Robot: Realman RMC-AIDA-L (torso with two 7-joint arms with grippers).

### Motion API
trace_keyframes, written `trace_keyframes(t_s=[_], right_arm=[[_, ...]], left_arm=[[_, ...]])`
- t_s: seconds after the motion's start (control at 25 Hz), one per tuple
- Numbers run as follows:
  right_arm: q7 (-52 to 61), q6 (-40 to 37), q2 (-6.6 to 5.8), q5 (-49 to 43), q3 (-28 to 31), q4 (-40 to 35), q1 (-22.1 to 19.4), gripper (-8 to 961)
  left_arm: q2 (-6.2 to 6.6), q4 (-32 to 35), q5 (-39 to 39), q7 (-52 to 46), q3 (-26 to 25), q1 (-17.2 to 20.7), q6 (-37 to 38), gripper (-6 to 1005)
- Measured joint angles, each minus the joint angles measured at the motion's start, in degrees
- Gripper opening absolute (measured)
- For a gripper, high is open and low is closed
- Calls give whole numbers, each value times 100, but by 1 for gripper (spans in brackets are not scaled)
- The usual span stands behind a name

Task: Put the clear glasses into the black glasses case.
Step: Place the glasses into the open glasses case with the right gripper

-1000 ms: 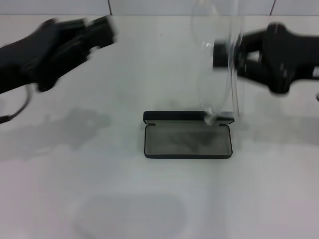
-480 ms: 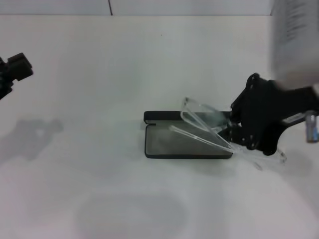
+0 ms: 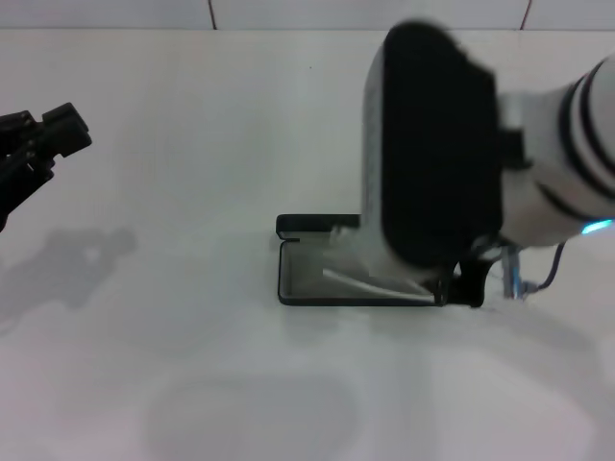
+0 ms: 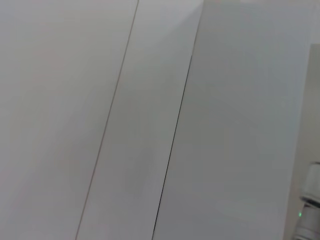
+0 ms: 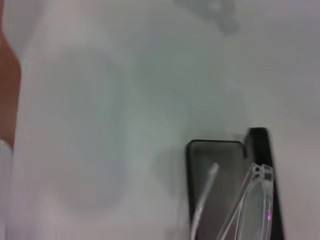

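Observation:
The black glasses case (image 3: 306,280) lies open at the table's middle, grey lining up, its lid (image 3: 312,225) on the far side. My right arm (image 3: 442,144) looms over its right half and hides my right gripper's fingers. The clear glasses (image 5: 253,200) slant over the open case (image 5: 215,170), one thin clear arm (image 3: 363,282) reaching down into the lining. They run out of the right wrist view toward my right gripper, which is shut on them. My left gripper (image 3: 43,130) hovers nearly shut at the far left, away from the case.
The white table (image 3: 192,365) surrounds the case on all sides. The left wrist view holds white panels (image 4: 150,120) with dark seams and part of a robot arm at its lower right edge. An orange-brown shape (image 5: 9,90) sits at the right wrist view's edge.
My right arm has swung in over the case, carrying the glasses lower onto the lining. The left gripper has moved lower and farther left.

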Motion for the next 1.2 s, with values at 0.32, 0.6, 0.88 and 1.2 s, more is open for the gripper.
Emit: trace_keyframes(t_s=[0.32, 0.6, 0.88, 1.2], right_arm=[[-496, 653, 3, -750, -1064, 7, -392, 99], [-1008, 1147, 5, -1268, -1457, 96, -638, 99], [-1181, 1835, 7, -1641, -1734, 437, -675, 99], [-1169, 2734, 6, -1964, -2127, 1028, -680, 98]], left_arm=[[29, -74, 44, 11, -192, -40, -5, 110], [71, -92, 69, -45, -234, 0, -6, 111], [54, -177, 107, -118, -434, -71, -34, 111], [68, -215, 108, -80, -477, -81, -42, 112]])
